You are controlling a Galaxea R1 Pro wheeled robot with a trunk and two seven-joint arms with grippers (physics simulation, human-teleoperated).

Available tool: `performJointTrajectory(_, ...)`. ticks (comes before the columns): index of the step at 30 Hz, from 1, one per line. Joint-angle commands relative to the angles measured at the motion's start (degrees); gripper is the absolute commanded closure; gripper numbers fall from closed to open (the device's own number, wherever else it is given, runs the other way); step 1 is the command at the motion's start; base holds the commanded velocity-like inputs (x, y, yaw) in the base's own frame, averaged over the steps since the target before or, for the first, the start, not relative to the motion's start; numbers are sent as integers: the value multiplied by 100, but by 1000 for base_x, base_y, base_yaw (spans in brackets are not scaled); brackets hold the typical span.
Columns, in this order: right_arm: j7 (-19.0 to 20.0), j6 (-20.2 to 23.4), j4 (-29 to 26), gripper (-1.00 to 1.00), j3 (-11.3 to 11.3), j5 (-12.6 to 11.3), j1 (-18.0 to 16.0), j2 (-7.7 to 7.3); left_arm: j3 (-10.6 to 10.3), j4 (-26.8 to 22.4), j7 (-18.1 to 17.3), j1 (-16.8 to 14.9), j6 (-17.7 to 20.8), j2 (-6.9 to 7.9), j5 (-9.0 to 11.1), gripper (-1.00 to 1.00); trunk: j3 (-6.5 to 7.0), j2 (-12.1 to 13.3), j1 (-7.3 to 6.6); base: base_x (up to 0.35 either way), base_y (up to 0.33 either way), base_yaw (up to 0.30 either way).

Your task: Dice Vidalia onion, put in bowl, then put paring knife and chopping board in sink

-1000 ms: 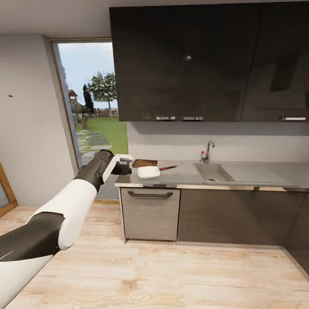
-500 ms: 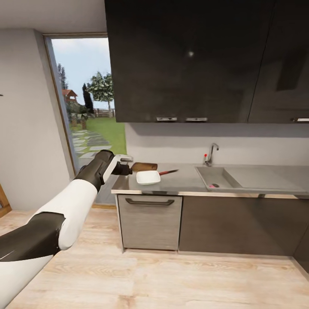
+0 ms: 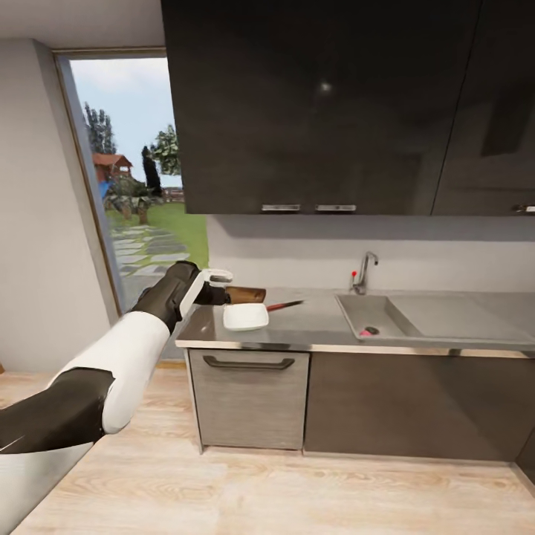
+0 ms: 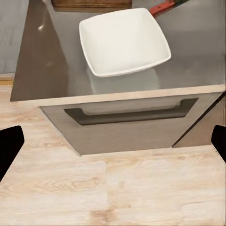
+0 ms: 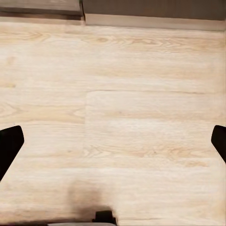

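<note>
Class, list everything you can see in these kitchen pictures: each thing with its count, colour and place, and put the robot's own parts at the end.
bowl: one, white, near the countertop's left end.
chopping board: one, dark brown, behind the bowl.
paring knife: one, red handle, right of the bowl.
Vidalia onion: one, pinkish, in the sink by the drain.
sink: one, grey, right part of the countertop.
tap: one, chrome, behind the sink.
countertop: one, grey, over the base cabinets.
wall cabinets: dark, above the countertop.
floor: pale wood.
left claw: one, black and white, at the countertop's left end; fingers wide apart.
right claw: one, black fingers wide apart, over the floor.
</note>
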Motion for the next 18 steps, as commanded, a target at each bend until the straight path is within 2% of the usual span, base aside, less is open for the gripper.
performJointTrajectory(1, -9, -18, 5, -100, -1, -1, -2, -1, -17, 13, -1, 18, 21, -5, 4, -100, -5, -4, 5, 276, -64, 0)
performJointTrajectory(7, -9, -18, 4, -100, 0, -2, -2, -6, -14, 158, 10, 48, 21, -4, 21, -100, -28, -4, 5, 197, -22, 0)
performJointTrajectory(18, -9, -18, 9, -100, 4, -1, -2, -8, 12, 197, 22, 52, 21, 31, 24, -100, -83, -4, 5, 21, -2, 0)
